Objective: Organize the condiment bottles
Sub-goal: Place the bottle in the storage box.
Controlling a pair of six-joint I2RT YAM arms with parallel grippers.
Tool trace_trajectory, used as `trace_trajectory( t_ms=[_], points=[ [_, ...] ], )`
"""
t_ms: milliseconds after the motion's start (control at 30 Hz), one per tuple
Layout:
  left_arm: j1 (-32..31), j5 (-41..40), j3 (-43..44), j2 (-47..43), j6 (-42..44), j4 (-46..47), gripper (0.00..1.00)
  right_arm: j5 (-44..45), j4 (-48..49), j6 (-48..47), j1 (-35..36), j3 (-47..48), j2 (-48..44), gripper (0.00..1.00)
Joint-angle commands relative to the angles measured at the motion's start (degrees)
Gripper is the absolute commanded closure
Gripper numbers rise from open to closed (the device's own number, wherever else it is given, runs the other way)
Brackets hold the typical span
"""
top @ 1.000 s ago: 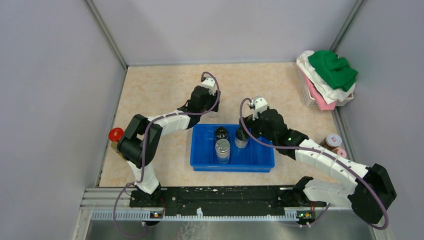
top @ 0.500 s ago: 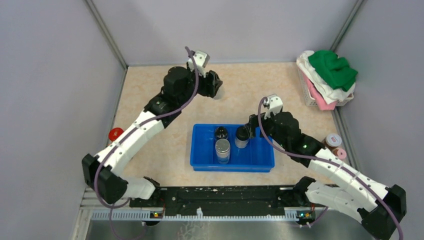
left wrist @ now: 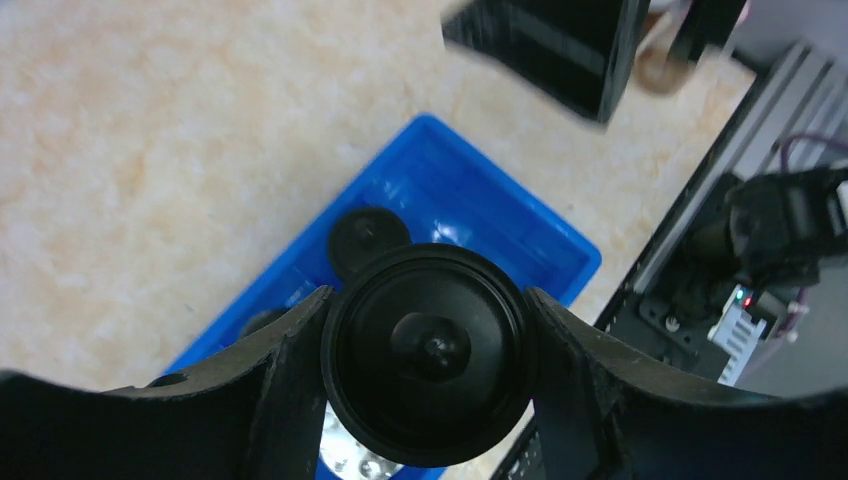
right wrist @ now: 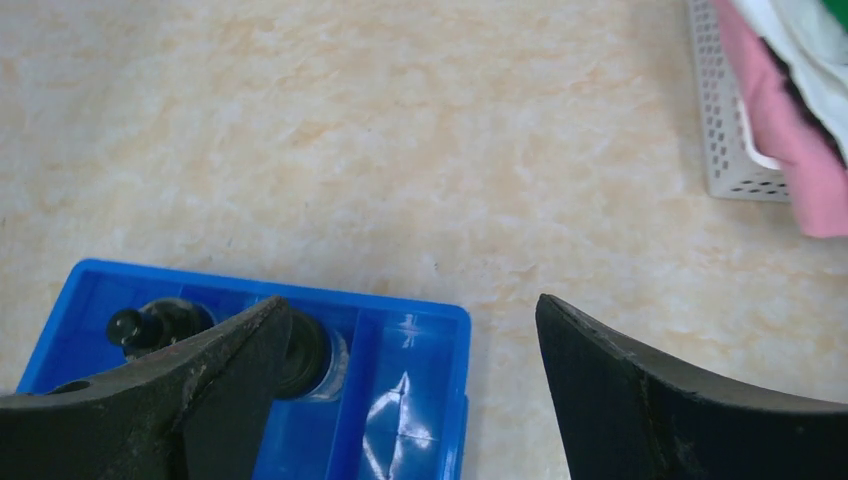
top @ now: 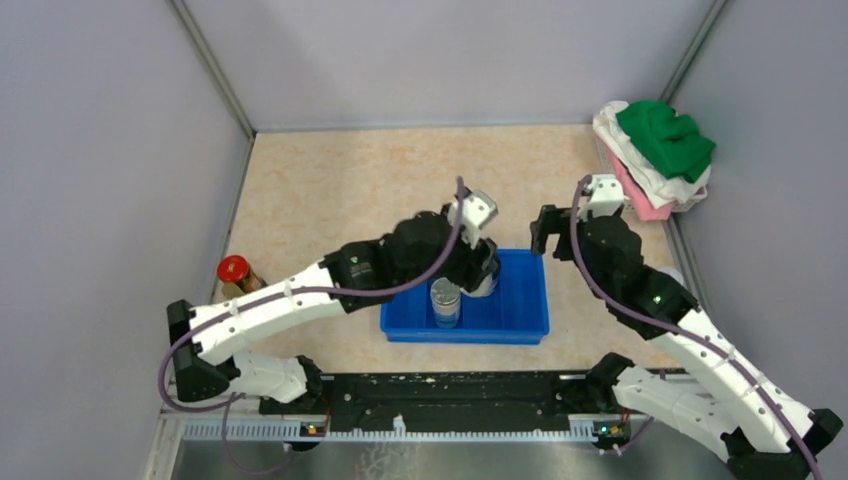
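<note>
A black-capped bottle (left wrist: 430,350) is gripped by the left gripper (top: 480,268), whose jaws are closed on the cap from both sides, one finger (left wrist: 285,375) pressed to each flank; the bottle is held upright over the blue tray (top: 525,300), near the middle of the tray's far edge; whether its base touches the tray floor cannot be told; the tray is set near the middle of the near edge of the worktop (top: 350,180)

Inside the tray a silver-capped jar (top: 445,298) is seen standing upright toward the near left part, just beside the held bottle; a second black-capped bottle (left wrist: 368,238) is also seen standing in the tray, close to the held one, in the left wrist view

The right gripper (right wrist: 410,300) is held above the worktop just beyond the tray's far right corner; its jaws are spread wide and nothing is found between them; in the right wrist view only bare worktop and the tray's corner are framed by the two fingers (right wrist: 640,390)

A red-capped bottle (top: 233,268) is left standing at the left edge of the worktop, well apart from the tray; a wire basket (top: 615,185) heaped with cloths (top: 665,135), green on top with white and pink beneath, is placed at the far right corner
</note>
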Motion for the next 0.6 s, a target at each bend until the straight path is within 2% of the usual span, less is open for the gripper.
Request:
trace_trajectory(
  t_ms=[0, 167, 567],
  points=[
    [-6.2, -9.8, -1.9, 3.0, -4.4, 1.0, 0.57, 7.7, -5.5, 1.8, -2.0, 4.2, -1.5, 0.07],
    [-9.7, -11.0, -5.3, 6.6, -6.8, 7.0, 0.58, 7.1, -5.9, 1.9, -2.9, 3.2, -3.2, 0.06],
    [-10.7, -13.2, -15.6, 7.6, -7.6, 23.7, 0.58, 5.2, -5.2, 1.0, -3.1, 0.4, -3.8, 0.06]
  ],
)
